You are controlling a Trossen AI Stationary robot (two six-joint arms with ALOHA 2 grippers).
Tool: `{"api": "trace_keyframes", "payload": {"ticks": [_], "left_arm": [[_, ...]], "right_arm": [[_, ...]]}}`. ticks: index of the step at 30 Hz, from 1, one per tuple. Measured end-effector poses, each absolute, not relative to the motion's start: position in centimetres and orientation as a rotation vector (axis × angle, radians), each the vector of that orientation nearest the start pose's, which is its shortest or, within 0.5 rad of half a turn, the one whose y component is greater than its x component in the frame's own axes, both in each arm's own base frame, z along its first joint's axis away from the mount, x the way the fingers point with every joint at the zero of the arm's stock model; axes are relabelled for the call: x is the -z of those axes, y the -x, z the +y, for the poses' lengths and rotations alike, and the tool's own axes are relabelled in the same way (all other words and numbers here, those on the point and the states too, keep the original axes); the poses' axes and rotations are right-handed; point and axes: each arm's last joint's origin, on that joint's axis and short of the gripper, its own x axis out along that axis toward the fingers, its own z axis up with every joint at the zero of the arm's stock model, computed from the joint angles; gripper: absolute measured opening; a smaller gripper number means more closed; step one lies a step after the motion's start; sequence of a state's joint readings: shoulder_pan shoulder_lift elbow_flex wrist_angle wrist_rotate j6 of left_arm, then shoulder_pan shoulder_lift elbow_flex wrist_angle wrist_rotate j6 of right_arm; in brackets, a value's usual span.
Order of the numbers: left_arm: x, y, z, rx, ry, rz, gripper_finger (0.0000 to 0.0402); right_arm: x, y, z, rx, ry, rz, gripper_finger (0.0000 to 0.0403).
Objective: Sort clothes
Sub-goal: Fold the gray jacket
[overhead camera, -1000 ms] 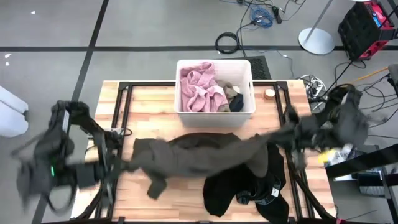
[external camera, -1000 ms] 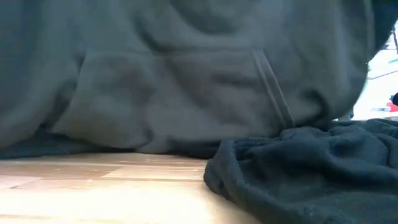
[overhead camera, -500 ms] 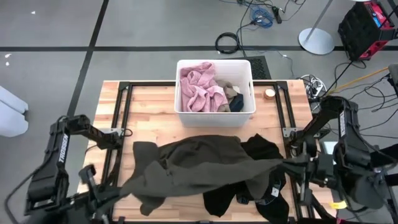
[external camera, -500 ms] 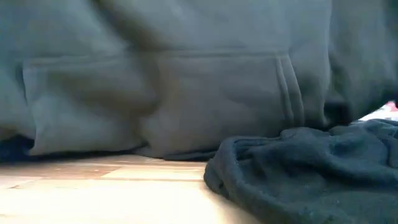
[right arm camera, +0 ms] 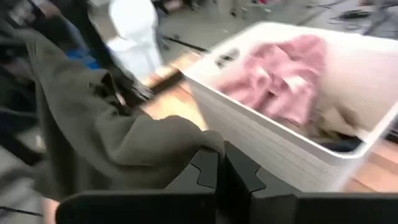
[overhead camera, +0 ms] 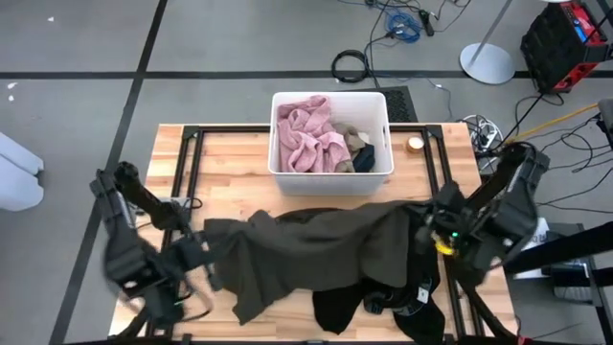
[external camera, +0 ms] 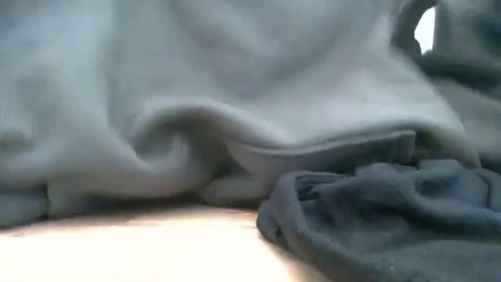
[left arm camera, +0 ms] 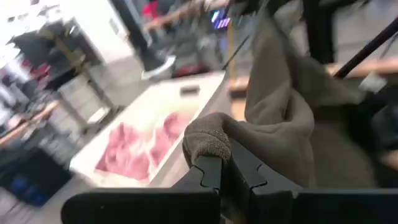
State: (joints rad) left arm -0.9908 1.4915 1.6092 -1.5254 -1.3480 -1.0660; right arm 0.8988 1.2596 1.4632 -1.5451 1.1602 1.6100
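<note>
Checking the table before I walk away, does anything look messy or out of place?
Nothing damaged. The black garment lies crumpled at the table's near edge, partly under the olive-green hoodie stretched between both pincers.

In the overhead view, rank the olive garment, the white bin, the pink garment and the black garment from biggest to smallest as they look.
1. Olive garment, spread widest.
2. White bin and black garment: unsure, since the olive one covers part of the black.
3. Pink garment, smallest, inside the bin.
</note>
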Motion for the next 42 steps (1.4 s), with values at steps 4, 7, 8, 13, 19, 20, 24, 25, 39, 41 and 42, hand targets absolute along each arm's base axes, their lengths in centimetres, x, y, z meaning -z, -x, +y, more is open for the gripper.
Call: {"api": "trace_keyframes", "payload": {"ticks": [4,7,8,13,19,20,24,25,39,41,42], "left_arm": [[-34.6,-16.9,-17.6,-0.583,-0.256,0.371,0.0006],[-32.3,-17.4,-16.5,-0.638,-0.244,0.454,0.0006],[-31.5,-17.6,-16.3,-0.654,-0.241,0.483,0.0006],[-28.2,-18.2,-15.3,-0.697,-0.212,0.594,0.0006],[-24.5,-18.6,-14.3,-0.729,-0.146,0.691,0.0006],[-24.0,-18.7,-14.2,-0.730,-0.131,0.701,0.0007],[-22.3,-19.0,-13.9,-0.704,-0.091,0.761,0.0016],[-21.9,-19.1,-13.9,-0.691,-0.083,0.785,0.0017],[-24.6,-19.8,-14.5,-0.530,-0.080,0.872,0.0073],[-26.2,-19.5,-14.3,-0.522,-0.077,0.868,0.0097],[-26.9,-19.4,-14.2,-0.519,-0.063,0.865,0.0109]], "right_arm": [[-36.1,-14.5,11.8,0.684,-0.407,0.408,0.0000],[-33.9,-15.3,11.3,0.729,-0.436,0.504,0.0000],[-33.2,-15.4,11.1,0.743,-0.443,0.535,0.0000],[-30.0,-16.5,10.2,0.807,-0.474,0.650,0.0000],[-27.4,-18.0,8.9,0.807,-0.488,0.757,0.0000],[-27.1,-18.3,8.6,0.800,-0.489,0.767,0.0000],[-26.6,-19.1,7.8,0.767,-0.491,0.818,0.0000],[-26.5,-19.3,7.6,0.758,-0.493,0.833,0.0000],[-26.7,-20.9,7.6,0.583,-0.568,0.862,0.0028],[-26.7,-20.9,7.6,0.583,-0.569,0.860,0.0039],[-26.7,-21.0,7.6,0.583,-0.569,0.860,0.0045]]}}
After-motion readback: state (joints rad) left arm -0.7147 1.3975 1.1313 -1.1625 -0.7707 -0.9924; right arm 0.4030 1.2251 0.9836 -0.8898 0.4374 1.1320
